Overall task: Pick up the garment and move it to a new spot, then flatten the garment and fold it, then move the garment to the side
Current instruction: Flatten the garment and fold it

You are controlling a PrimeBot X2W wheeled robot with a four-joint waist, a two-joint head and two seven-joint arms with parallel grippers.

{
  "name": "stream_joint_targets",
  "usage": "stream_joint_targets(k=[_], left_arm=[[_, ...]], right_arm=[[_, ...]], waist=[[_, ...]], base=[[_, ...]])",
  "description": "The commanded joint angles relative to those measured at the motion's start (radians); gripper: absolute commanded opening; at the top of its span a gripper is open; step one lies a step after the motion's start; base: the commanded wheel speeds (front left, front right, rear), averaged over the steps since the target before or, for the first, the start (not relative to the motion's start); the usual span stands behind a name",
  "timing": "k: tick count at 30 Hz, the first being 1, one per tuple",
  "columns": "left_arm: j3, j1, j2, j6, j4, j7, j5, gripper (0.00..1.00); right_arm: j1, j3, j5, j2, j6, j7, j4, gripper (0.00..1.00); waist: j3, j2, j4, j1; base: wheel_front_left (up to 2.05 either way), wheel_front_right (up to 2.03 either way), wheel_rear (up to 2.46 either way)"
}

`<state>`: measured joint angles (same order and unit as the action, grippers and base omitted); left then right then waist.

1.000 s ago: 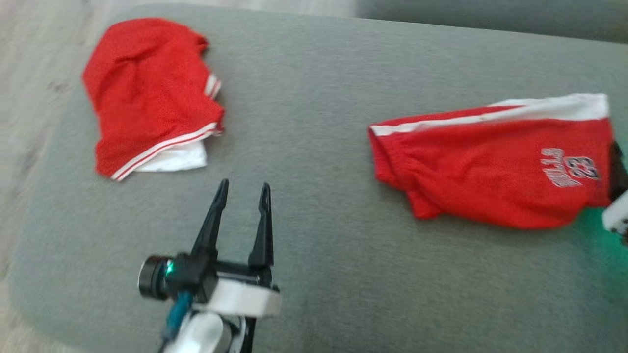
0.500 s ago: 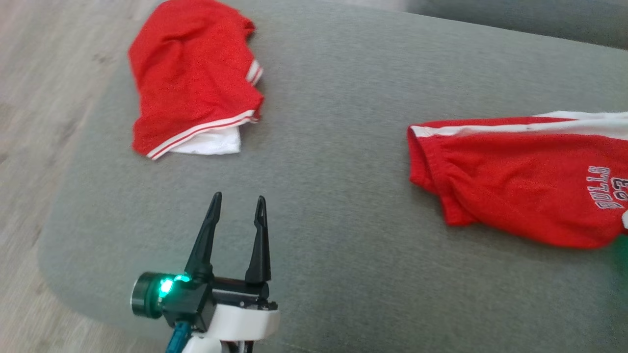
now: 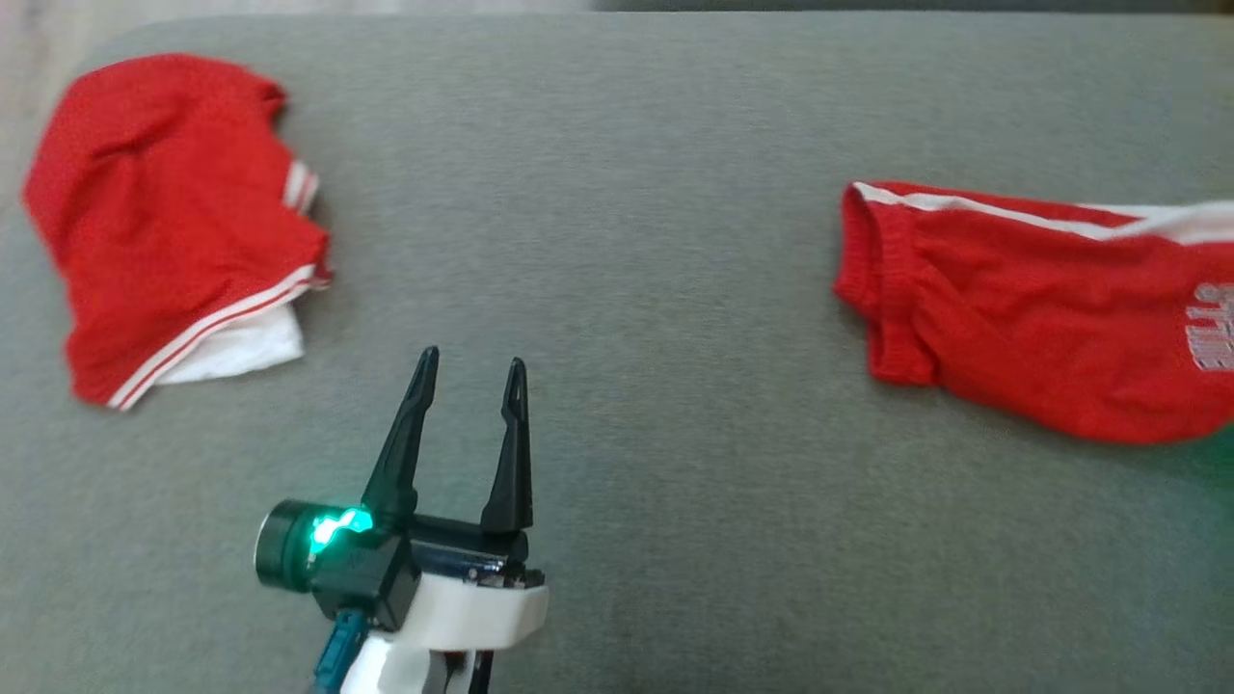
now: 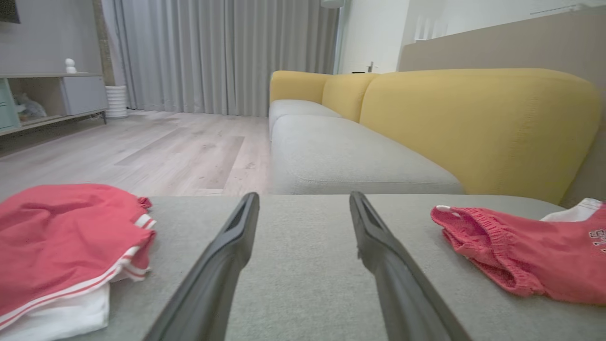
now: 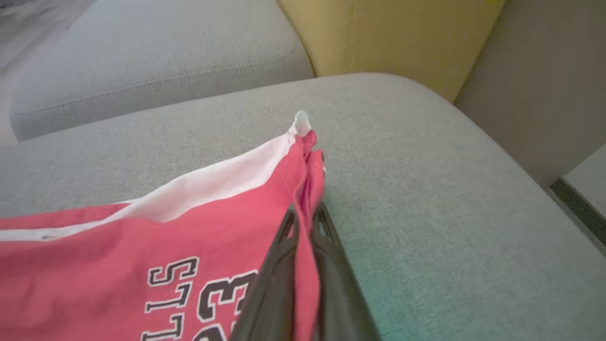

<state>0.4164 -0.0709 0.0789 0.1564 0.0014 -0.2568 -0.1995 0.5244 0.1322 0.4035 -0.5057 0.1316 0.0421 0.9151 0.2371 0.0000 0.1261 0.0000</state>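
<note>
Your right fingers [image 5: 277, 289] are closed on an edge of the red shorts [image 3: 1041, 328], which lie at the right edge of the cushion [image 3: 627, 193], probably ready for lifting. Your left fingers [image 3: 405, 443] hover spread near the front edge, holding nothing. A second red garment [image 3: 164, 212] rests at the far left corner.

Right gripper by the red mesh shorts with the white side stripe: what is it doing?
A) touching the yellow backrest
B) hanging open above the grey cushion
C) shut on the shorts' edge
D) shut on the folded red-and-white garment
C: the right wrist view shows the right gripper closed, with the edge of the red mesh shorts pinched between its jaws.
</note>
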Motion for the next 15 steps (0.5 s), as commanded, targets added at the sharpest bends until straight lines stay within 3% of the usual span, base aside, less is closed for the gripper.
stream_joint_targets(k=[1,8,15], left_arm=[[-0.041,-0.037,-0.008,-0.012,-0.020,-0.005,0.013,1.00],[-0.059,-0.033,-0.017,-0.041,0.008,-0.005,0.018,1.00],[-0.070,-0.009,-0.024,-0.055,0.023,-0.005,0.010,1.00]], right_arm=[[0.027,-0.033,0.004,-0.014,-0.001,-0.031,-0.066,0.00],[0.056,-0.145,0.049,0.062,-0.001,-0.068,-0.256,0.00],[-0.006,-0.301,0.100,0.192,-0.001,-0.016,-0.487,0.00]], waist=[[0.011,0.0000,-0.049,0.0000],[-0.022,0.0000,-0.062,0.0000],[-0.069,0.0000,-0.032,0.0000]], base=[[0.00,0.00,0.00],[0.00,0.00,0.00],[0.00,0.00,0.00]])
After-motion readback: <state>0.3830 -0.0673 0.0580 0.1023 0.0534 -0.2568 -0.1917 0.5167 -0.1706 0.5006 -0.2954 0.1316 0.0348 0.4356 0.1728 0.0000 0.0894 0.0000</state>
